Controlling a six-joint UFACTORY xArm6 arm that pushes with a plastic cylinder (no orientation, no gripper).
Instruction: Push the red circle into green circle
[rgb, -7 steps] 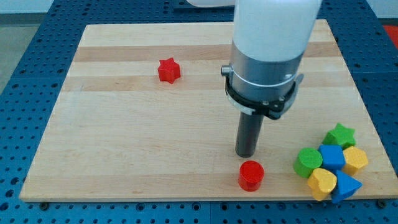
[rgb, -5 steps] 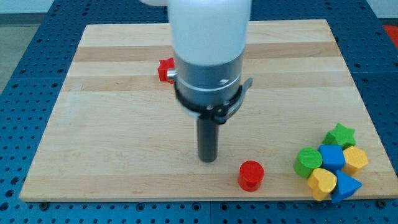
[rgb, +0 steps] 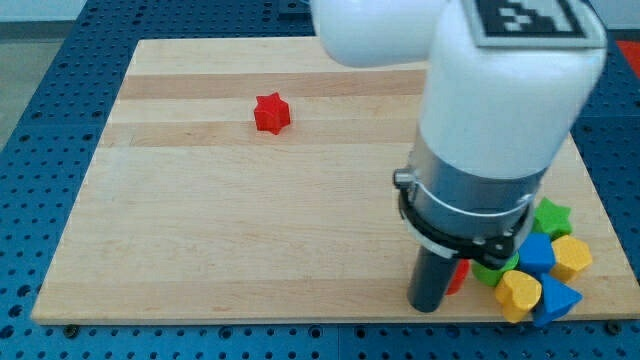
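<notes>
The red circle (rgb: 458, 277) shows only as a sliver at the right of my rod, low on the wooden board (rgb: 200, 220). The green circle (rgb: 489, 272) is just to its right, largely hidden by the arm's body; the two look touching or nearly so. My tip (rgb: 428, 306) rests on the board right against the red circle's left side, near the view's bottom edge.
A red star (rgb: 270, 113) lies at the upper left. In the cluster at the lower right are a green star (rgb: 552, 215), a blue block (rgb: 537, 252), a yellow block (rgb: 572, 258), a yellow heart (rgb: 520, 294) and another blue block (rgb: 558, 300).
My tip swung to the left of the red circle, then moved right and down. The red circle slid right, up to the green circle.
</notes>
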